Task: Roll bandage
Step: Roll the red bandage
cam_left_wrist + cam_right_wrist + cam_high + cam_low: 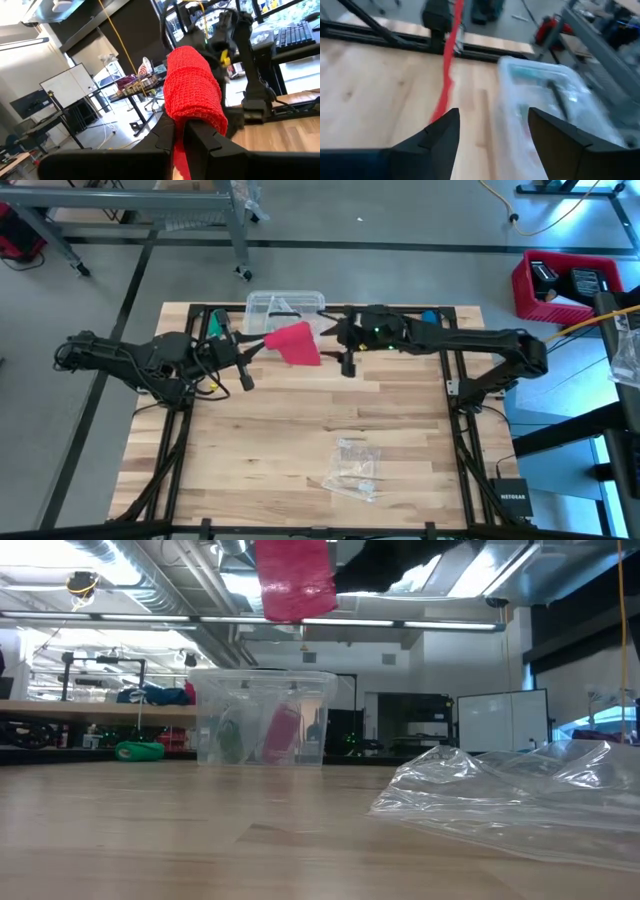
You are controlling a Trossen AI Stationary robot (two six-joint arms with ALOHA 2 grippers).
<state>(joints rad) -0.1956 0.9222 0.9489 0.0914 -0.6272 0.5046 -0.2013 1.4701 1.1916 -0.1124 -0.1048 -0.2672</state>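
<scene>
Left hand [243,352] sits over the far part of the table [300,440], just beside the clear plastic box [285,308], its two fingers [200,137] pinched narrow on the bandage [295,343]. In the left wrist view the bandage [195,92] shows as a thick red roll of open-weave fabric standing up out of the clamped fingers, with a little red cloth also visible low in the slit between them. From above, the bandage spreads out from the left hand as a red-pink fold that reaches toward the right hand [345,352], and it lies between the two hands, near the front edge of the box. In the low view the bandage [293,580] hangs in the air well above the table, above the box [262,718]; it touches neither. Right hand [492,127] stands wide and holds nothing: its fingers [437,137] are well apart over bare wood, with the box [555,105] just beside one finger. A thin red strip of bandage [449,65] runs past the other finger, outside the gap and apart from it. A crumpled clear wrapper [352,468] lies on the table on the near side, well apart from the box and from both hands.
</scene>
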